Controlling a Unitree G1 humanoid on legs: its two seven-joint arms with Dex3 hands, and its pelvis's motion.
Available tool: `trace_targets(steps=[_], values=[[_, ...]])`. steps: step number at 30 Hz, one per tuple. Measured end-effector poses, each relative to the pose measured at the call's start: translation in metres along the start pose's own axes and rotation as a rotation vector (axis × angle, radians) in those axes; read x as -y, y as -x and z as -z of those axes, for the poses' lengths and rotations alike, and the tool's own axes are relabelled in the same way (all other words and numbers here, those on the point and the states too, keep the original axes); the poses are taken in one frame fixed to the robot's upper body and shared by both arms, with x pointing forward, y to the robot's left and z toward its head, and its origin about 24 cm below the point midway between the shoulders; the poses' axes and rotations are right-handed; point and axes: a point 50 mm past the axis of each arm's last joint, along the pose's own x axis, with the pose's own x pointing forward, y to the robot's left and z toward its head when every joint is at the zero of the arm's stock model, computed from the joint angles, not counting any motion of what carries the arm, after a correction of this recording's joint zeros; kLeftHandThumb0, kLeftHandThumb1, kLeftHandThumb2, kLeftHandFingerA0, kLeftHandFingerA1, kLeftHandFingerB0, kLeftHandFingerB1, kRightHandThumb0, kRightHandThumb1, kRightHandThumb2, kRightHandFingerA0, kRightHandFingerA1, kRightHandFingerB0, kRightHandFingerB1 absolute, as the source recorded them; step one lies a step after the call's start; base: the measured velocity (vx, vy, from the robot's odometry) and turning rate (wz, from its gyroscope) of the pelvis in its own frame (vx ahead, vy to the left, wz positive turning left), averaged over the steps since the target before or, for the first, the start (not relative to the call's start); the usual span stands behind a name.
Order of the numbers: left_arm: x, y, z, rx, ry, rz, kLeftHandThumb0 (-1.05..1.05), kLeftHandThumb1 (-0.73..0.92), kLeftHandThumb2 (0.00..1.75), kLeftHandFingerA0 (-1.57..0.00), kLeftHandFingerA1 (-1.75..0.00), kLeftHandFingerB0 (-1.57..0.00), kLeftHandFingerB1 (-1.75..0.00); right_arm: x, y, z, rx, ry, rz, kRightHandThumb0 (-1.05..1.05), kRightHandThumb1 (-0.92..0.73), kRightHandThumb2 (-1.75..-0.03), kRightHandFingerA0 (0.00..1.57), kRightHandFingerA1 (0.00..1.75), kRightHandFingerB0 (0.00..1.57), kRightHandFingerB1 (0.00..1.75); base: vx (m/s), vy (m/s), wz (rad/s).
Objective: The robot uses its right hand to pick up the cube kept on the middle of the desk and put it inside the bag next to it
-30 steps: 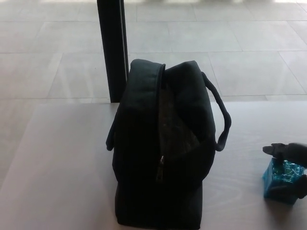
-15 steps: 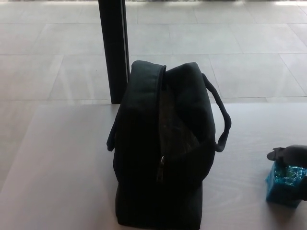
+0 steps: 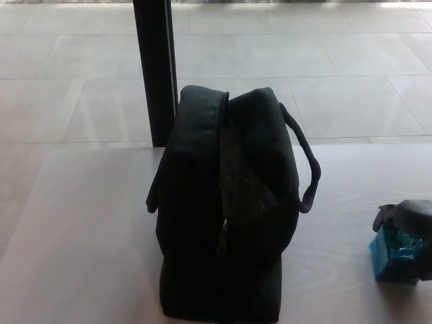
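A black bag [image 3: 226, 209] stands upright in the middle of the desk [image 3: 88, 229], its top zip open and a handle hanging down each side. The small translucent blue cube [image 3: 393, 256] sits on the desk to the bag's right, near the picture's right edge. My right hand [image 3: 409, 217] comes in from that edge and lies over the cube's top, covering its upper part. Most of the hand is cut off by the frame, and its grip on the cube is not visible. The left hand does not show.
A dark vertical post [image 3: 155, 71] rises just behind the bag at the desk's far edge. Beyond it lies a tiled floor [image 3: 324, 61]. Bare desk surface stretches to the left of the bag and between the bag and the cube.
My right hand has drawn its fingers closer together at the cube. The whole picture has shifted slightly, so the camera moved; bag and cube stay in place.
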Motion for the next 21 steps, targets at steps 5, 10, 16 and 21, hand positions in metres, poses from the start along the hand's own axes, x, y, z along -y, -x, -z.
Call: trace_targets(steps=[5,10,16,21], values=[[0.000,0.000,0.000,0.000,0.000,0.000,-0.99,0.49,1.13,-0.19,-0.73,-0.06,-0.63,-0.002,0.001,0.001,0.011,0.001,0.064,-0.22,-0.63,-0.96,0.87,1.73,0.70,1.52,0.00,0.000,0.00],[0.000,0.000,0.000,0.000,0.000,0.001,-1.01,0.51,1.17,-0.18,-0.73,-0.06,-0.64,-0.003,0.003,0.002,0.028,-0.026,0.143,-0.21,-0.64,-0.96,0.88,1.73,0.73,1.52,0.00,0.000,0.00],[-0.001,0.000,-0.001,-0.001,-0.001,-0.001,-0.95,0.53,0.89,-0.17,-0.85,-0.08,-0.72,0.020,0.006,-0.002,0.062,-0.103,0.283,-0.26,-0.74,-0.69,0.79,1.62,0.78,0.86,0.00,0.000,0.00],[-0.002,0.000,-0.002,-0.003,0.001,-0.003,-0.59,0.28,1.06,-0.08,-0.64,0.00,-0.59,0.089,0.015,-0.005,0.102,-0.170,0.505,-0.23,-0.54,-1.14,0.92,1.75,0.76,1.53,0.00,0.000,0.00]])
